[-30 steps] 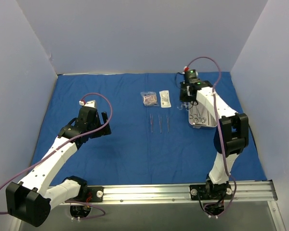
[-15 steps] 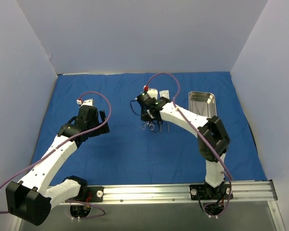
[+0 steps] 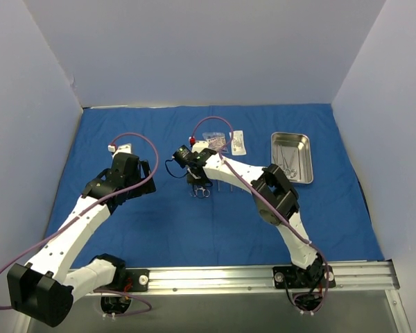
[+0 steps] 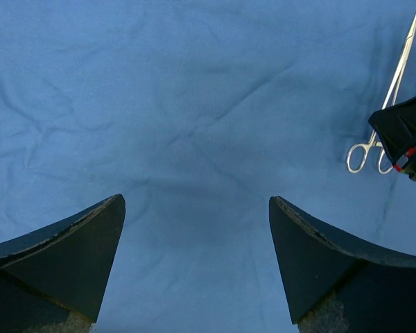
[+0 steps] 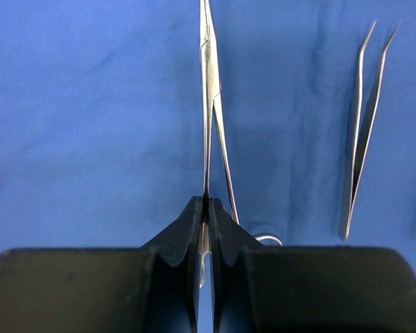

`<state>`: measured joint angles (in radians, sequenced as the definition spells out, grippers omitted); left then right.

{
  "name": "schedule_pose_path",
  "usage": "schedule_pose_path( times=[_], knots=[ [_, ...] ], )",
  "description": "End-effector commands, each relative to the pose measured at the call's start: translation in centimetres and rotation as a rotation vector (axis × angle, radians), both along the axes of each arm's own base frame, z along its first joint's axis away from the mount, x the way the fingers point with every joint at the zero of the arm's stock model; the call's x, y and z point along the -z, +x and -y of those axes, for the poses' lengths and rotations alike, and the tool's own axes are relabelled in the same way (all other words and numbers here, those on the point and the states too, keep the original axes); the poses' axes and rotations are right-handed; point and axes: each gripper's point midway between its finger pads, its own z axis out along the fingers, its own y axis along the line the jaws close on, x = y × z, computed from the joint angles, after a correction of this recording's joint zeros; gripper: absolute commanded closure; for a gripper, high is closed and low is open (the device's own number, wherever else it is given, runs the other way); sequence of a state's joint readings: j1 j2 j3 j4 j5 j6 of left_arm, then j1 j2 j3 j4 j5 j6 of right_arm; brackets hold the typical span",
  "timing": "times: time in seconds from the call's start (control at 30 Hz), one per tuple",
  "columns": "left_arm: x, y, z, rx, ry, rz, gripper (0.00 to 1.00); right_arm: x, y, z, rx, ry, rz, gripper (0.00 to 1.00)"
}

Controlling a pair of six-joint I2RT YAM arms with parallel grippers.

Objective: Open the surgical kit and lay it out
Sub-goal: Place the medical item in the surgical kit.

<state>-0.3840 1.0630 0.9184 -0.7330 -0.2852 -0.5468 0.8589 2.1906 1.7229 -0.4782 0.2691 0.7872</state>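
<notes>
the right gripper [image 5: 206, 202] is pinched tight on a slim scissor-like instrument [image 5: 209, 104]. it grips just above the finger rings, and the tips point away toward the top of the wrist frame. a second ago this gripper was at the steel tray [image 3: 306, 163] in the upper right of the overhead view. half a second ago it was crossing the middle of the blue cloth wrap [image 3: 125, 132]. now it sits left of centre, with the instrument low over the cloth. the tray is uncovered again and a few instruments are left in it.

so one more piece has come out of the tray and is at its drop spot. that spot is just left of the tweezers [image 5: 364, 125], which already lie in a row below the clear packets [image 3: 215, 143]. the instrument looks to be at or barely above the cloth, though neither view settles whether it touches.

the left gripper [image 4: 196, 201] has not moved over that second. it hangs at centre left of the overhead view, spread wide and holding nothing, over bare cloth.

the wrap is already open and flat. what remains, by my reading, is to release this piece and go back for the rest of the tray.
</notes>
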Motion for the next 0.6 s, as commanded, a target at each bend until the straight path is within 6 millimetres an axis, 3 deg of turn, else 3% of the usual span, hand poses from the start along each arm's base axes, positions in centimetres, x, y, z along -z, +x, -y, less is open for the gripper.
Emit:
schedule_pose_path(
  times=[0.0, 0.47, 0.57],
  knots=[
    [-1.5, 0.3, -0.4, -0.028, -0.012, 0.041, 0.06, -0.8, 1.0, 0.7, 0.076, -0.029, 0.032, 1.00],
    [-1.2, 0.4, -0.2, -0.024, -0.018, 0.036, 0.06, 0.7, 1.9, 0.5, 0.089, -0.082, 0.021, 1.00],
    [-1.2, 0.4, -0.1, -0.022, -0.020, 0.036, 0.06, 0.9, 1.8, 0.3, 0.089, -0.076, 0.011, 0.94]
  ],
)
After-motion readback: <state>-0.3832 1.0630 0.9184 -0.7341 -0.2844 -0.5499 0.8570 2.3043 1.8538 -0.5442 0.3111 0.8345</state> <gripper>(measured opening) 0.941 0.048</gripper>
